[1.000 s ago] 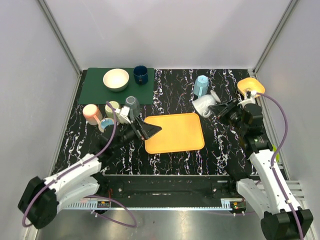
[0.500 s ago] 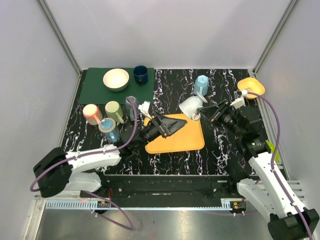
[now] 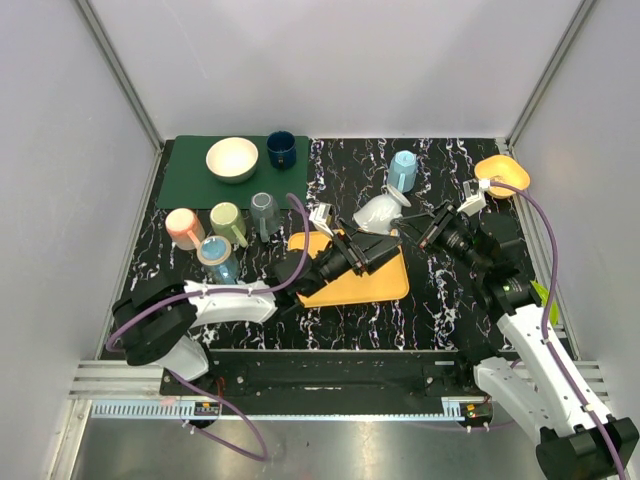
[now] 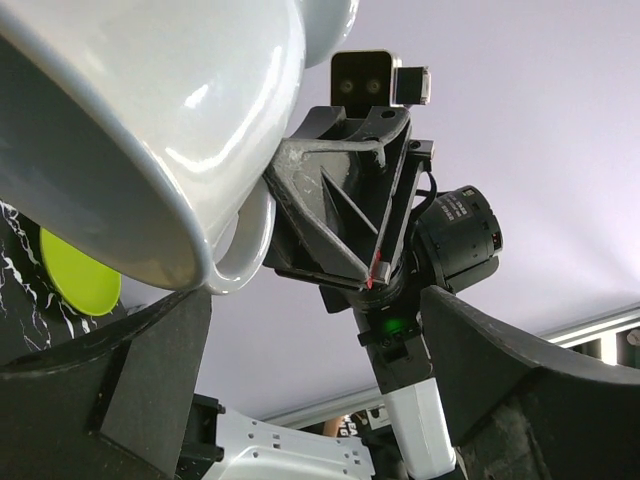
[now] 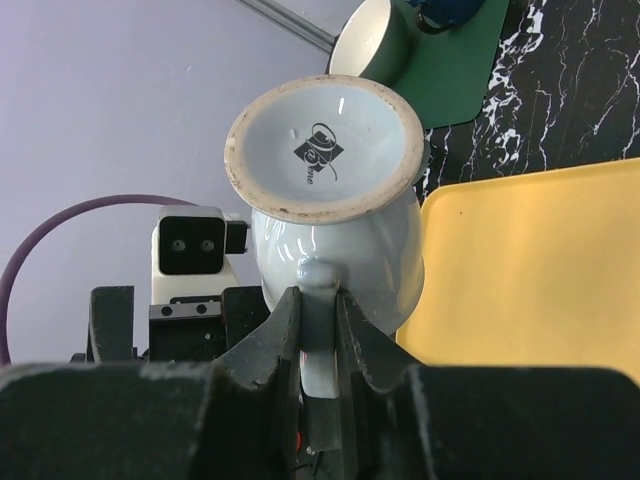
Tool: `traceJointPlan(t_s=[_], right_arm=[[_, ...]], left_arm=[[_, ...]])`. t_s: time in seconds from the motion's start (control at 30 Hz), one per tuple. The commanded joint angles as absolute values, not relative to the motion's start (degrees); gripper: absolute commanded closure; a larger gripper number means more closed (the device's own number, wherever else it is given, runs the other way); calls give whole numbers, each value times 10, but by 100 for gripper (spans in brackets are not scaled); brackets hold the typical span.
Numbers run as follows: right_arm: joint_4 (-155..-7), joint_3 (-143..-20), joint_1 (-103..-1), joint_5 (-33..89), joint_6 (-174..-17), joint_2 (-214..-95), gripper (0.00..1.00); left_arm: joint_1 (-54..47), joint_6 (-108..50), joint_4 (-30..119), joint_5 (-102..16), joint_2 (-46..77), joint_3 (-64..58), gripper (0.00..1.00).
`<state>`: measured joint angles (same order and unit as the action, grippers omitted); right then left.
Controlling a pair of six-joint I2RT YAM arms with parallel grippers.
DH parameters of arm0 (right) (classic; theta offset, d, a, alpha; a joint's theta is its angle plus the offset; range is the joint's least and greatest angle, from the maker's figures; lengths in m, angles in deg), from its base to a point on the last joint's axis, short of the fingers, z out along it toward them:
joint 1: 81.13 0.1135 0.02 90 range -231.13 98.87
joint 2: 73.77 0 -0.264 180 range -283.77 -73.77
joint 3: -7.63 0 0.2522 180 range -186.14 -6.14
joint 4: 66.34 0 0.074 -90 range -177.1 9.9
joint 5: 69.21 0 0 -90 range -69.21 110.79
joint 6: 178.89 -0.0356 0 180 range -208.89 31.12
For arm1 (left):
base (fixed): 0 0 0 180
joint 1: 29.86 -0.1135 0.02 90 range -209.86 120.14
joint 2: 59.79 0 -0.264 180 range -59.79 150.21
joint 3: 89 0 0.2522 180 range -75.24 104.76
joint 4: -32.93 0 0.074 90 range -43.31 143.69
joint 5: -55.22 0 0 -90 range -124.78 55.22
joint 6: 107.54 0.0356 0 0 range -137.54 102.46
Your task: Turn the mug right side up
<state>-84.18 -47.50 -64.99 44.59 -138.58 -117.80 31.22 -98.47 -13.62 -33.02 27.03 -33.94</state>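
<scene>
From the top view, the white mug [image 3: 378, 211] is off the table, over the far edge of the yellow tray [image 3: 372, 284], tilted on its side between the two arms. The right gripper [image 3: 410, 224] meets it from the right. The left gripper [image 3: 377, 250] reaches in from the left just beneath it, over the tray. This view is too small to show how either gripper is set.

The right wrist view settles the hold. The two fingers [image 5: 275, 335] are pinched narrowly on the mug's handle [image 5: 320, 285], which stands between them. The mug's unglazed foot ring and a dark printed logo [image 5: 318, 155] on the base face this camera, so the mouth points away towards the left arm. Behind the mug are the tray, the green mat [image 5: 455, 75] and the rim of a cream bowl [image 5: 372, 40].

The left wrist view looks up from below. The mug's glossy side fills the upper left, with its handle loop running into the black frame of the right gripper. The left gripper's own fingers [image 4: 105, 400] sit far apart at the lower corners, spread wide and holding nothing. They are clear of the mug.

Only the top view shows the other items: a light blue mug [image 3: 403, 170], an orange bowl [image 3: 503, 175] and a cluster of cups [image 3: 225, 232] beside the mat.
</scene>
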Motion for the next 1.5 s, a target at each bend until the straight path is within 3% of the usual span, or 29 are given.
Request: traceJointPlan(t_s=[0.0, 0.23, 0.67, 1.03, 1.37, 1.47], right_arm=[[-760, -497, -645, 472, -1375, -1163, 100], [-761, -504, -645, 496, -1374, -1153, 100], [-766, -469, -638, 522, -1373, -1131, 100], [-747, -452, -634, 544, -1386, -1125, 100], [-732, -456, -634, 558, -1392, -1134, 100], [-735, -457, -632, 562, -1391, -1135, 100]], left_arm=[[315, -998, -223, -301, 272, -322, 14], [293, -982, -224, -271, 258, -343, 19], [245, -977, -264, -273, 253, -364, 46], [227, -966, -313, -330, 283, -341, 49], [223, -986, -372, -395, 332, -316, 71], [219, -988, -379, -400, 334, -314, 85]])
